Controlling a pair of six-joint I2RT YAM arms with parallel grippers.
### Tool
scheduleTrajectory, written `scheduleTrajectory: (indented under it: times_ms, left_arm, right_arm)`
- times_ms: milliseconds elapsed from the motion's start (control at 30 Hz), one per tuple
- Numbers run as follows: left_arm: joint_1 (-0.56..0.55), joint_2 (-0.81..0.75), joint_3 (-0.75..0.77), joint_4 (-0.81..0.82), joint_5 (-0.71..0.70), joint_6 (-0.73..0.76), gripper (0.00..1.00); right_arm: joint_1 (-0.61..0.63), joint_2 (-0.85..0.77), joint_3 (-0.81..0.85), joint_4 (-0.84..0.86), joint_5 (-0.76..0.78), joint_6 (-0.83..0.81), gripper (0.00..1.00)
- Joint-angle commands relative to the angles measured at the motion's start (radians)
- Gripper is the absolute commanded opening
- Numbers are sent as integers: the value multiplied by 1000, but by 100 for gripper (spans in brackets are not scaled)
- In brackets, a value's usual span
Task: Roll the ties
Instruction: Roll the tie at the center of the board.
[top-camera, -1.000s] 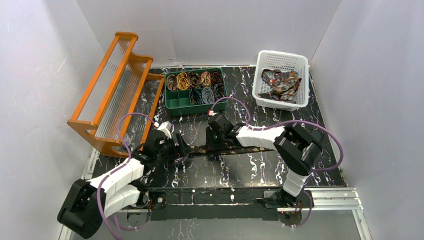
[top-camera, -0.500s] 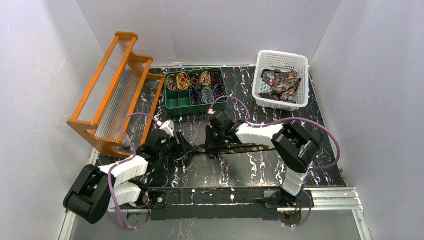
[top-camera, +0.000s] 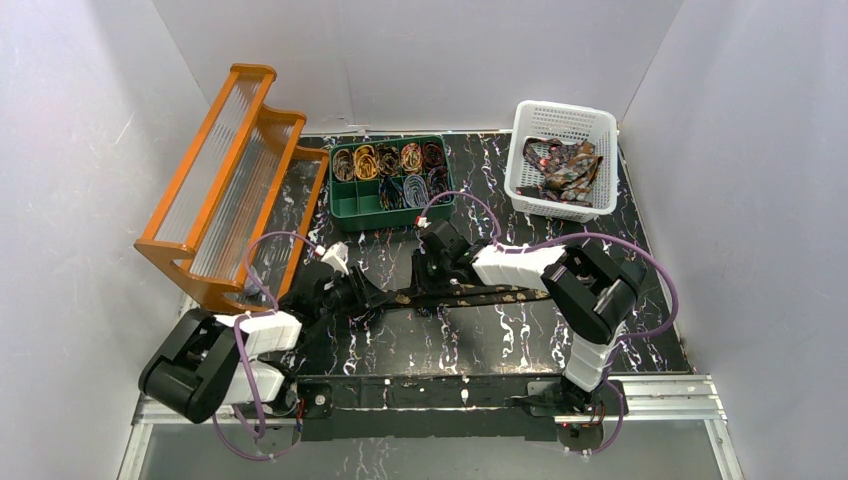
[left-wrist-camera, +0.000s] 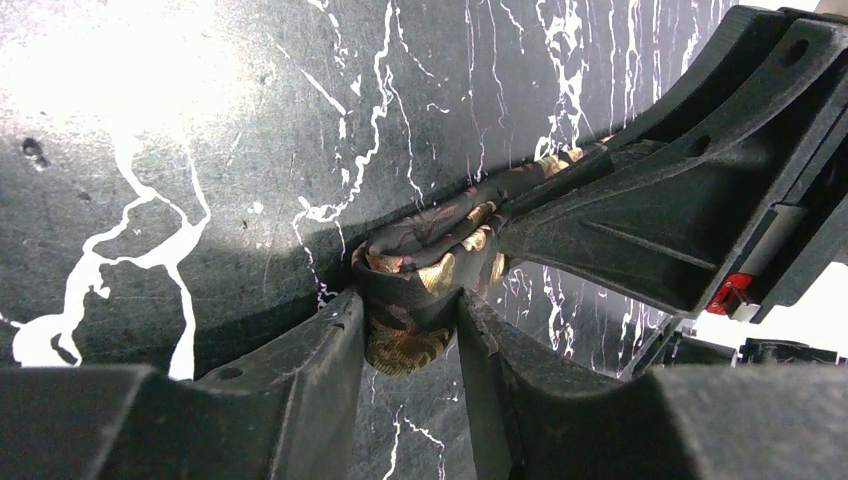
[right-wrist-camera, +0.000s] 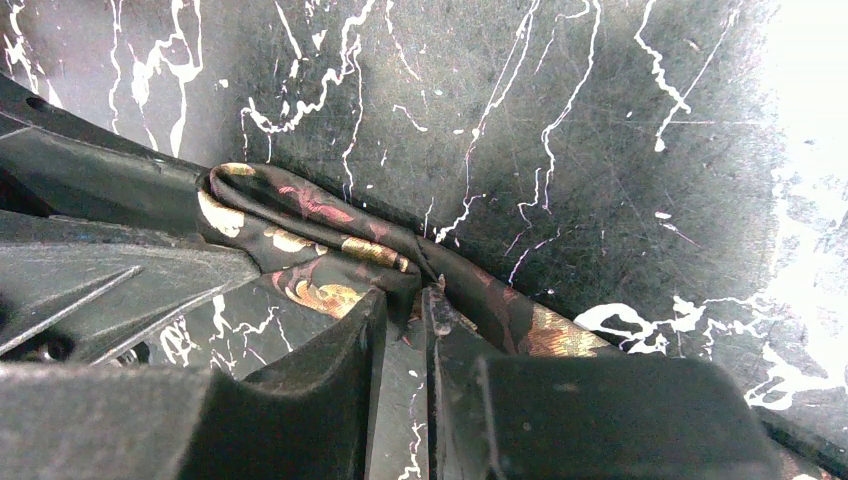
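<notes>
One dark tie (top-camera: 500, 296) with gold and red patterns lies stretched across the black marbled table. Its left end is wound into a small coil (left-wrist-camera: 420, 270). My left gripper (top-camera: 378, 296) (left-wrist-camera: 412, 312) is shut on that coil, one finger pressing each side of it. Just to the right, my right gripper (top-camera: 430, 293) (right-wrist-camera: 405, 298) pinches the flat strip (right-wrist-camera: 320, 235) beside the coil, its jaws almost together. The two grippers nearly touch: the right one's black fingers (left-wrist-camera: 650, 220) fill the left wrist view's right side.
A green compartment tray (top-camera: 392, 218) with several rolled ties stands at the back centre. A white basket (top-camera: 560, 207) at the back right holds loose ties (top-camera: 565, 165). An orange rack (top-camera: 235, 180) stands at the left. Purple cables loop over both arms.
My left gripper has closed from wide open onto the coiled end, and its elbow has swung in toward the table. The right gripper has barely moved.
</notes>
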Motion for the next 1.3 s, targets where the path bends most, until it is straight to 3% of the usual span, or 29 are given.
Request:
scheduleTrajectory:
  times_ms: [0, 200, 433, 867, 1133, 1267]
  left_arm:
    - [-1, 51, -26, -2, 14, 7, 36]
    - [-1, 70, -7, 11, 12, 18, 28]
    - [-1, 9, 54, -117, -30, 37, 0]
    - [-3, -157, 181, -519, -218, 76, 0]
    - [-8, -200, 257, -668, -327, 91, 0]
    - [-10, -196, 291, -704, -339, 100, 0]
  right_arm:
    - [-3, 43, -16, -22, 0, -19, 28]
    - [-4, 45, -13, -20, -15, -21, 28]
    - [-4, 28, 0, -21, -42, -23, 31]
    - [-3, -133, 6, 56, -171, -19, 41]
    - [-5, -156, -4, -52, 162, -81, 45]
    - [-6, -75, 33, -93, 180, -102, 45]
